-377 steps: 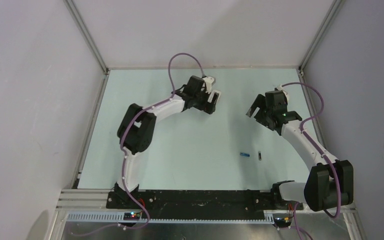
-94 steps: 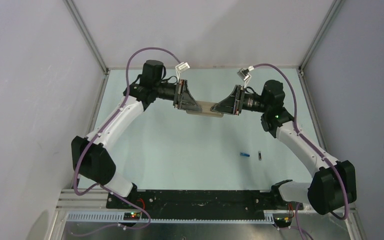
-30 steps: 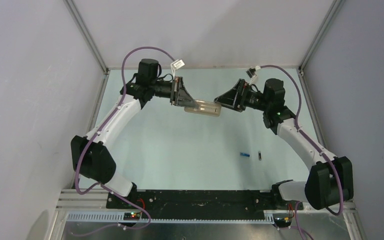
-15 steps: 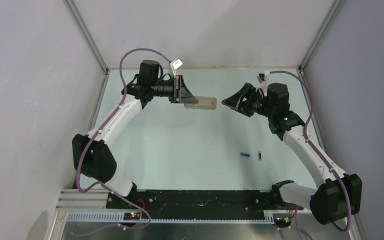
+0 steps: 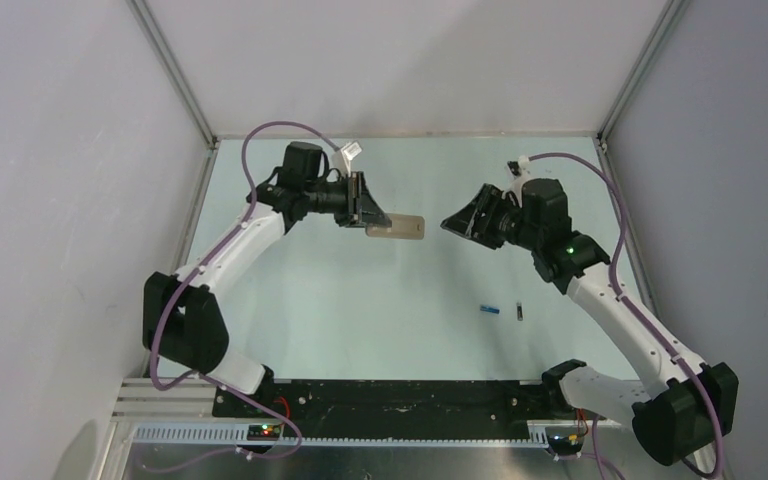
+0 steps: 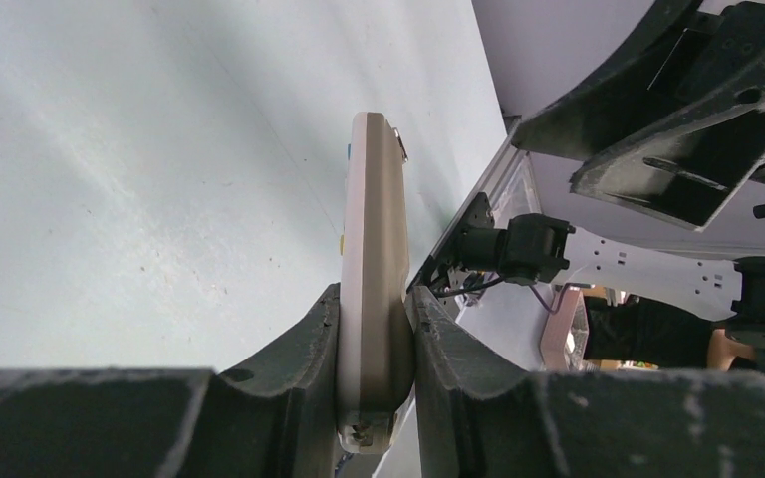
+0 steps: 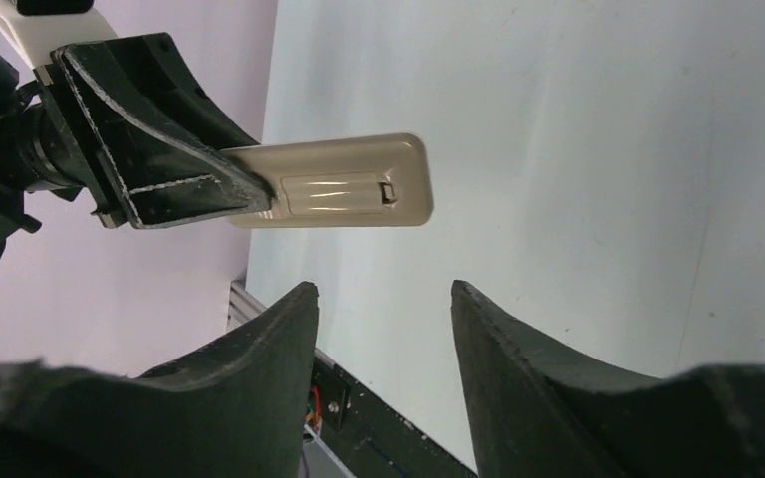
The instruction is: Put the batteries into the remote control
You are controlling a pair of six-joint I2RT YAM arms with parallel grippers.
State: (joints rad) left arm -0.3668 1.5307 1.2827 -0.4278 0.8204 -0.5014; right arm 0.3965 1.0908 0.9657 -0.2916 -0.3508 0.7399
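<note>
From the top camera we see the left pincer (image 5: 371, 221) pinching one short end of the remote control (image 5: 400, 229). It holds the handset off the bench (image 5: 360, 310), over the far half and about midway between the left and right edges. The remote's length points toward the right arm. The right pincer (image 5: 451, 223) faces the free end, near it but apart, spread and empty. We judge that one arm is steadying the handset so the other can work on its back. The blue battery (image 5: 489, 310) and the dark battery (image 5: 520, 312) lie side by side, not touching, on the bench toward the near right corner. Both are well apart from either pincer.

The left wrist camera shows the remote control (image 6: 373, 219) edge-on, clamped at its near end between both fingers (image 6: 304, 344). The rest juts free over bare bench, with nothing beneath it.

The right wrist camera shows the tan back of the remote control (image 7: 398, 199) turned our way. As far as we can tell the battery cover (image 7: 337, 195) is in place, with its catch toward the free end. The right pincer (image 7: 383, 299) has its fingers parted with nothing between them. There is open room all round the free end, so we reckon the cover must come off before either battery is fetched.
</note>
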